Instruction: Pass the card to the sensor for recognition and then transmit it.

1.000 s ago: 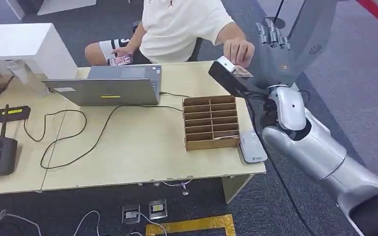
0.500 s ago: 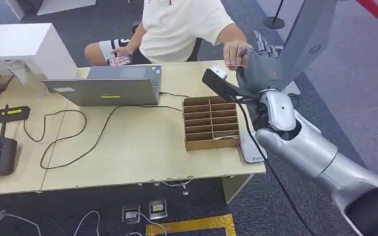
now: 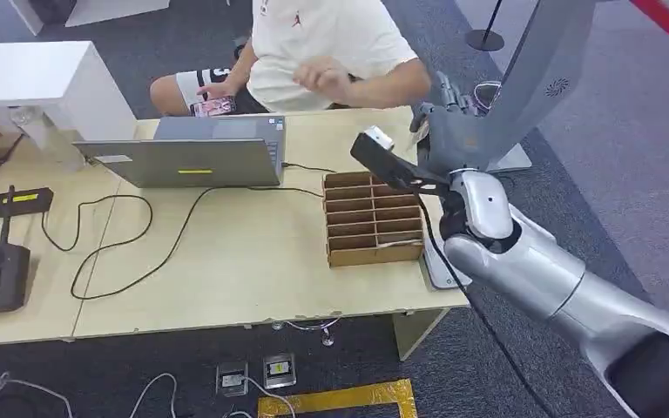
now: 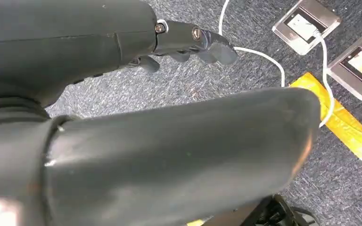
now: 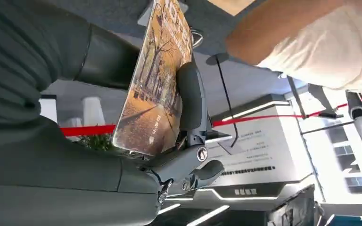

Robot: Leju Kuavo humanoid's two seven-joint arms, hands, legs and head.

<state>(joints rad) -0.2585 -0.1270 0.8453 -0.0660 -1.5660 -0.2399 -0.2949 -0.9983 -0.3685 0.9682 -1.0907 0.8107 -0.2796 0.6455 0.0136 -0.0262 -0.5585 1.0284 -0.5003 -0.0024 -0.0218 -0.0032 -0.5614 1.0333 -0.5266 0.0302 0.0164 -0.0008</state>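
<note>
**Card is now in the right hand; the person has let go**

I take the wooden slot box (image 3: 374, 217) on the counter (image 3: 226, 261) as my landmark and go from left to right.

To the left of the box stand the laptop (image 3: 193, 158) and its black cable; I see no change there against the earlier pictures.

Behind the box, one second ago, the person's hand was at the raised right hand, touching the thing held there. Now this hand (image 3: 320, 77) is pulled back toward the person's chest, well apart from the robot. The right hand (image 3: 455, 132) itself has come lower and a little closer to the box, and it is now just behind the right rear corner of it. I judge from this that the handing over is finished and that the step to the sensor comes next.

The card (image 5: 154, 80) is in the right hand: in the right wrist view it stands between the thick thumb and a dark finger (image 5: 191, 101), and both press on its faces, so the hand pinches it. Its picture side faces the wrist camera.

To the right of the box, at the counter edge, lies a flat grey device (image 3: 442, 270), probably the sensor; the card is above and behind it, not touching.

The left hand (image 4: 188, 42) hangs over the carpet floor with its fingers open and nearly straight, holding nothing.
</note>
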